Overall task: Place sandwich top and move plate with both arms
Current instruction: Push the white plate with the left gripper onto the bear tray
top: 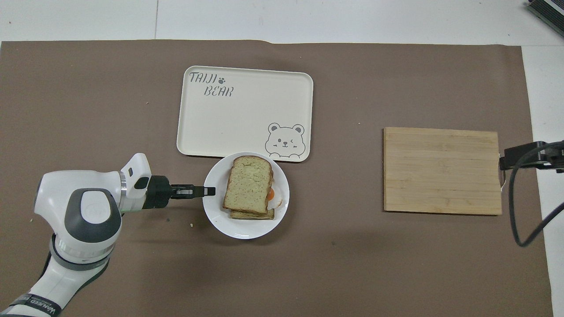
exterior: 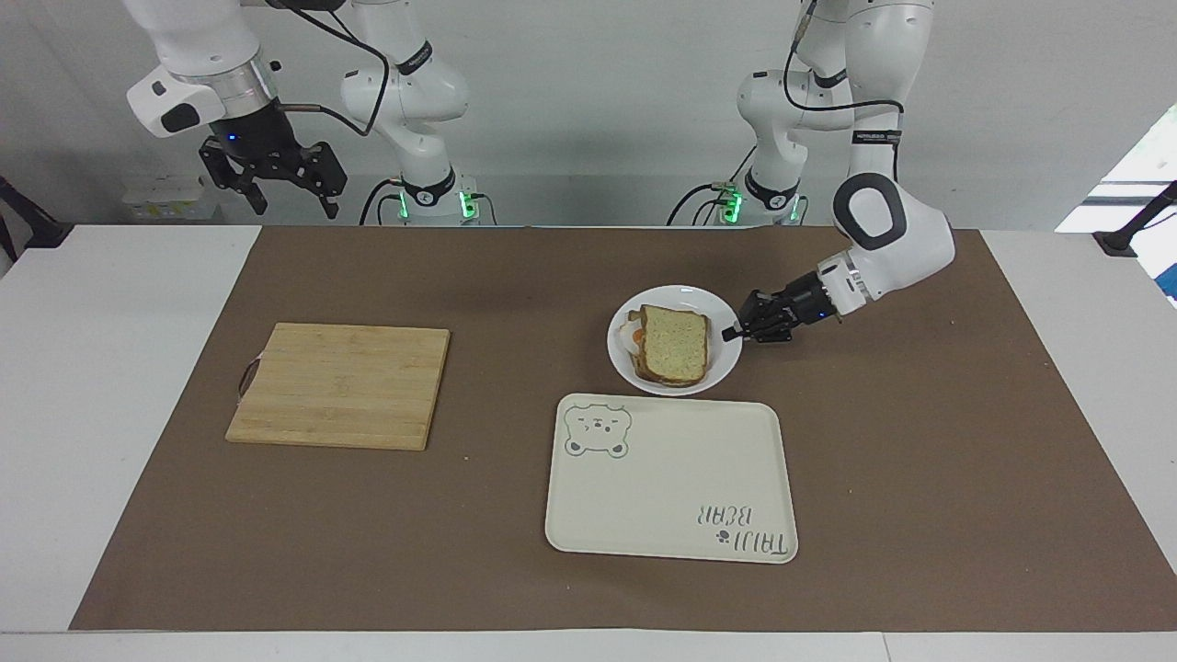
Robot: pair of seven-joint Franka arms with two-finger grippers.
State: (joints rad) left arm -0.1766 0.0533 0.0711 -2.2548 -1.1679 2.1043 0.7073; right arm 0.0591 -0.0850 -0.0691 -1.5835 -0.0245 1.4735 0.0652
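- Mat (exterior: 919,441) of brown paper covers your table, and the tray and cutting board sit on it.
- Your cream tray (exterior: 671,478) with the bear drawing lies just beside the plate, farther from the robots.
- Your wooden cutting board (exterior: 338,385) lies bare toward the right arm's end.
- Your left gripper (exterior: 733,332) is raised a little above the table, jaws clamped together on the rim of the white plate (exterior: 722,354).
- Your right gripper (exterior: 287,204) waits raised near the mat's edge at its own end, jaws apart, holding nothing.
- Your sandwich top (exterior: 675,345) lies on the plate, stacked over the egg slice (top: 274,199).
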